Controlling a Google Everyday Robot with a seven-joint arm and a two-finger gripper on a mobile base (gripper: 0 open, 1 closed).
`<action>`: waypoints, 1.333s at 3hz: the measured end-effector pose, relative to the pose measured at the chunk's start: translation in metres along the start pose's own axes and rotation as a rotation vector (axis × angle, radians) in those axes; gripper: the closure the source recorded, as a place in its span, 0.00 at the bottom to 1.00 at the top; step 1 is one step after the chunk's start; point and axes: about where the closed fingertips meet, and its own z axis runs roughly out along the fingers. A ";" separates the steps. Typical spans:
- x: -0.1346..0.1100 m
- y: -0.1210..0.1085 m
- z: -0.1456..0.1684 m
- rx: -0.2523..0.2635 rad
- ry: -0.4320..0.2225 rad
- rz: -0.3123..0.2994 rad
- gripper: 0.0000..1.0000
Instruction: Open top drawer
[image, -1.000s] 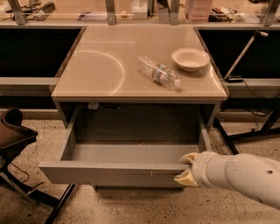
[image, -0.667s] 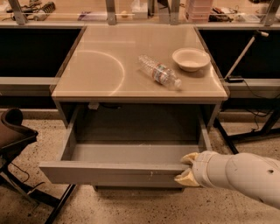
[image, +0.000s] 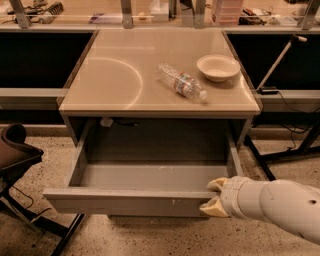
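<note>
The top drawer (image: 135, 200) stands pulled far out from under the beige cabinet top (image: 115, 80). Its inside is a plain grey box with nothing in it. My gripper (image: 212, 196) comes in from the lower right on a white arm (image: 280, 205). Its tan fingertips (image: 216, 185) sit at the right end of the drawer's front panel, one above the top edge and one in front of the face.
A clear plastic bottle (image: 182, 82) lies on its side on the cabinet top, next to a white bowl (image: 218, 67). A dark chair (image: 15, 155) stands at the left. Black stand legs (image: 280, 155) and cables are at the right. Cluttered shelves run behind.
</note>
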 end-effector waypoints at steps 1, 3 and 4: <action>0.002 0.008 -0.005 0.004 -0.004 0.008 1.00; -0.001 0.017 -0.006 0.011 -0.020 -0.032 1.00; 0.000 0.028 -0.004 0.005 -0.038 -0.035 1.00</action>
